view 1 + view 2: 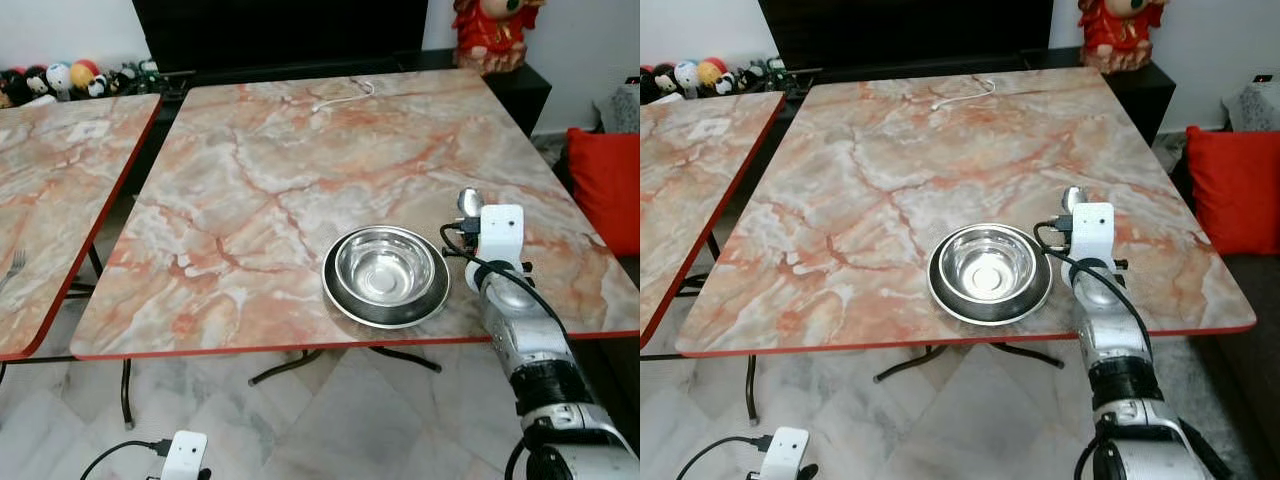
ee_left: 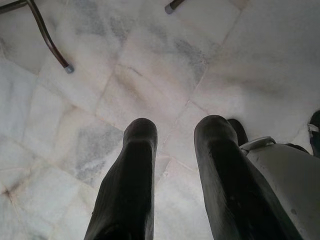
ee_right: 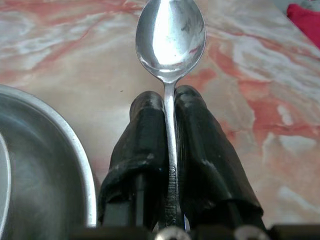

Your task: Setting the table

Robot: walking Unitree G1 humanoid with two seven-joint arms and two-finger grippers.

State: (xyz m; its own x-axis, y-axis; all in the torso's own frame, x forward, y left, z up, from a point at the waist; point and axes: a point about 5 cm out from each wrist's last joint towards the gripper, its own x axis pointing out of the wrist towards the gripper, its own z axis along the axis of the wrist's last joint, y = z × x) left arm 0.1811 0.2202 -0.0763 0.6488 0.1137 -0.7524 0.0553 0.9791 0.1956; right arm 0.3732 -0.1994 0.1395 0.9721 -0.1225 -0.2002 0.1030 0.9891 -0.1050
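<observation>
A steel bowl [image 1: 385,268] sits inside a steel plate [image 1: 432,300] near the front edge of the marble table [image 1: 300,180]. Just to the right of them my right gripper [image 3: 169,107] is shut on a metal spoon [image 3: 171,37], whose handle is pinched between the two black fingers [image 3: 145,135]. The spoon's bowl [image 1: 469,201] points away from me, low over the tabletop. My left gripper [image 2: 172,132] hangs open below table height, over the floor.
A second marble table [image 1: 50,200] stands to the left with a fork [image 1: 14,266] on it. A white cable [image 1: 345,95] lies at the far edge. A red cushion [image 1: 610,185] is on the right. Table legs [image 2: 47,35] stand on the tiled floor.
</observation>
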